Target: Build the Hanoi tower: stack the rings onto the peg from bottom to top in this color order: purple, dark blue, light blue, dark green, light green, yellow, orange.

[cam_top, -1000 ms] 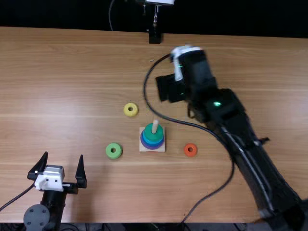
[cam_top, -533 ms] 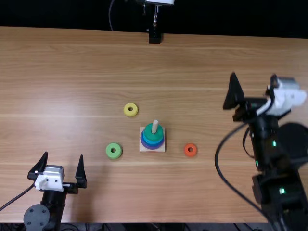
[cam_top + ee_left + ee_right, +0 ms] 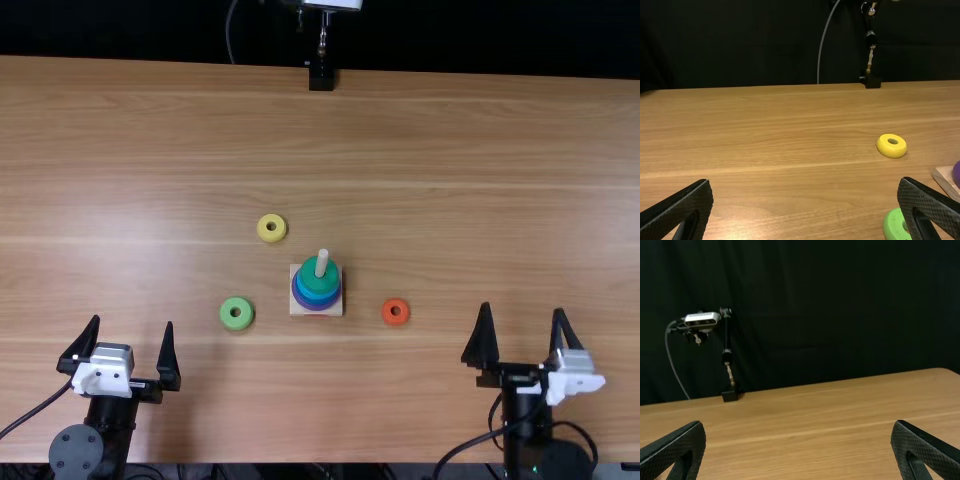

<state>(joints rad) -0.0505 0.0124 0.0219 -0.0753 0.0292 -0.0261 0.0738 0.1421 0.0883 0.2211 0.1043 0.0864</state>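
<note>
Top view: stacking base (image 3: 296, 272) is sitting mid-table, peg (image 3: 322, 262) pointing up, probably central so either arm can reach it. Dark green ring (image 3: 311, 279) is topping the blue rings (image 3: 319, 292), with the purple ring (image 3: 318, 305) below; wider ones are going underneath, matching the order and likely keeping the stack steady. Light green ring (image 3: 237, 323) is lying left of the base, yellow ring (image 3: 272, 238) beyond it, orange ring (image 3: 396, 319) to the right. All three are resting flat, apart from each other, likely leaving room for fingers. Left gripper (image 3: 133, 320) and right gripper (image 3: 522, 307) are hanging back near the near edge, fingers spread, holding nothing, presumably parked to keep off the stack. Light green is looking like the next pick; the left gripper is the nearer one. Off-centre release could be catching the peg tip.

Left wrist view: own fingers are standing wide apart, nothing gripped. Yellow ring is lying hole-up; light green is partly hiding behind one finger; base corner is showing with purple on it.

Right wrist view: own fingers are parting wide, released, bare table (image 3: 805, 450) between; camera stand (image 3: 730, 394) is standing at the far edge.
</note>
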